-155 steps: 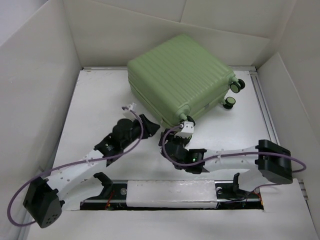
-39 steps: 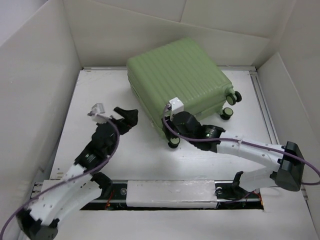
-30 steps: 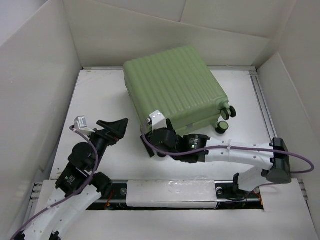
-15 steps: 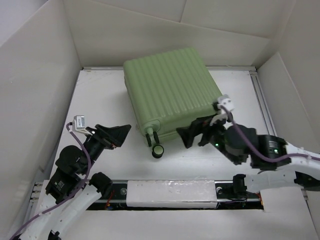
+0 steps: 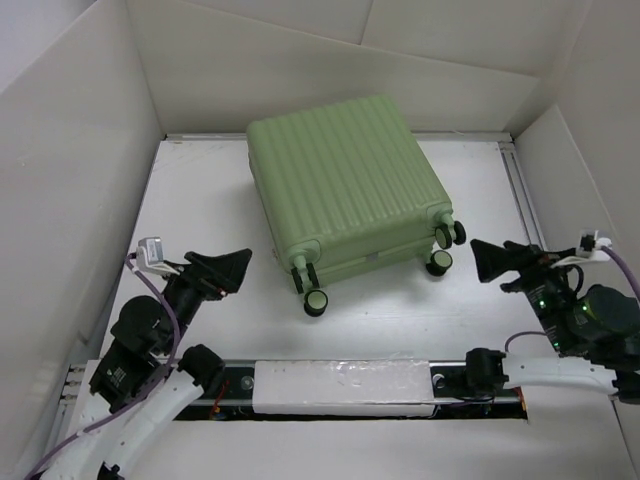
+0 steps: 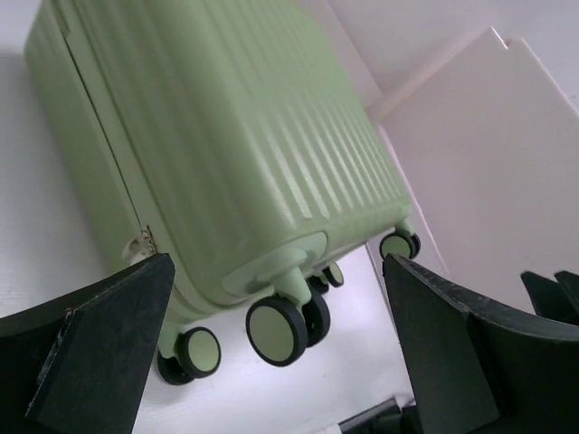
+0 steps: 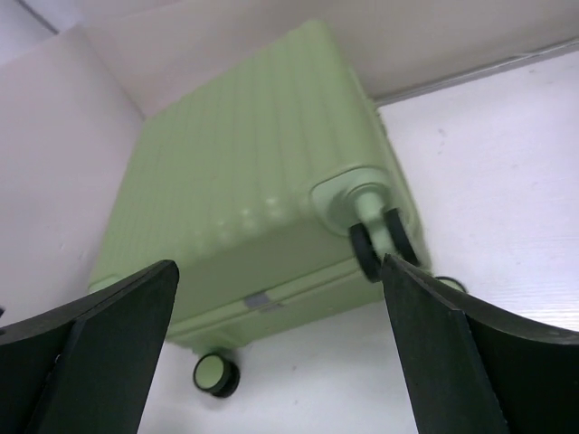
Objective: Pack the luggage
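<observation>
Holding state, left gripper (image 5: 236, 262): nothing held. My left fingers (image 6: 99, 348) stand spread wide, with free air between them.
Holding state, right gripper (image 5: 487, 262): nothing held. My right fingers (image 7: 452, 362) are likewise spread wide and touch nothing.
Base rail (image 5: 340, 385): runs along the near edge, with both my arms mounted on it.
Left gripper position: above the near left part of the table (image 5: 200, 200), pointing toward the luggage's near left corner and apart from it.
Right gripper position: above the near right part of the table, just beside the right-hand wheels and apart from them.
Table: white and flat; it bears the luggage.
Near left wheel (image 5: 315, 303): black rim with a pale green hub. It is the part of the luggage closest to my bases.
Right-hand wheels (image 5: 440, 262): a pair at the near right corner, in the same black and green.
Luggage (image 5: 345, 175): pale green hard shell, closed. It lies flat on a broad side at the middle to far part of the table, ribbed face up and wheel end toward me.
Seam: it runs along the near side between the two shell halves, and the left wrist view shows a small pale tab on it.
Walls (image 5: 300, 60): white panels on the left, far and right sides. The far end of the luggage lies close to the back panel; I cannot tell whether it touches.
</observation>
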`<state>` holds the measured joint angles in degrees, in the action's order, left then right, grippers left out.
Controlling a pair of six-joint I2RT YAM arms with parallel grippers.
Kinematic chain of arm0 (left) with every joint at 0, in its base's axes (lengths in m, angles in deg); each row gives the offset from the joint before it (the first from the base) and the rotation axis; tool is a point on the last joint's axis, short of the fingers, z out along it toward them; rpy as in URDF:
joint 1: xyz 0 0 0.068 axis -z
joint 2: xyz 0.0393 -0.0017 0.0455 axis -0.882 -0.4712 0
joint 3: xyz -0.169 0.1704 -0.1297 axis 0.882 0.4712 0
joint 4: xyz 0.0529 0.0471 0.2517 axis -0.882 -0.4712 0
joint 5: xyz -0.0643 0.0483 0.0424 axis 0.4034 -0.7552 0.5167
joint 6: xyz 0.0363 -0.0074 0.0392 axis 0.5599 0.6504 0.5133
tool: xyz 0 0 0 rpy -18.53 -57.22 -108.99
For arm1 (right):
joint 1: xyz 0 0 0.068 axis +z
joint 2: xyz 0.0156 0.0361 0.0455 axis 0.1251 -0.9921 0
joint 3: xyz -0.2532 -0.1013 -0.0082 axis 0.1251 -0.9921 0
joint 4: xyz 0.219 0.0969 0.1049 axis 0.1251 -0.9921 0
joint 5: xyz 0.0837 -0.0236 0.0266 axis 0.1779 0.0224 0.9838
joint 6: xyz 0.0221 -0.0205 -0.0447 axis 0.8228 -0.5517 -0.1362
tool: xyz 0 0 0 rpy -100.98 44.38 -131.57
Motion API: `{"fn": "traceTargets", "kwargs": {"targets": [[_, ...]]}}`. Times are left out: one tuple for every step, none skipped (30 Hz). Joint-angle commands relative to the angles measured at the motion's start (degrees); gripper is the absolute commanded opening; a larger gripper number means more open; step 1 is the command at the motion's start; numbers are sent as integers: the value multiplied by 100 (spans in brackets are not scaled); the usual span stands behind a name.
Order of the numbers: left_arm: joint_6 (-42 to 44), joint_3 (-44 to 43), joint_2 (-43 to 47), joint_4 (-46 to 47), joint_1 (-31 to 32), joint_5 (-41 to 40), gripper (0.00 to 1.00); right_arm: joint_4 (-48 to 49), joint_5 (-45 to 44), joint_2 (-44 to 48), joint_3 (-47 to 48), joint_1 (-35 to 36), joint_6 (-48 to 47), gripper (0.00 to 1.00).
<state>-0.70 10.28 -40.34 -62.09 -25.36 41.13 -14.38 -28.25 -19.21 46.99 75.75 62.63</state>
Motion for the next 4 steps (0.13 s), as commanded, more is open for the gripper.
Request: {"fn": "traceTargets", "kwargs": {"targets": [[281, -598, -314, 174, 12, -432, 99, 319, -676, 117, 160, 3, -478, 100], [282, -696, -506, 175, 12, -432, 99, 31, -677, 117, 302, 3, -478, 100], [282, -793, -621, 235, 12, -432, 99, -119, -738, 117, 434, 3, -261, 100], [282, -1003, -744, 236, 12, -432, 99, -173, -686, 117, 548, 3, -259, 100]]}}
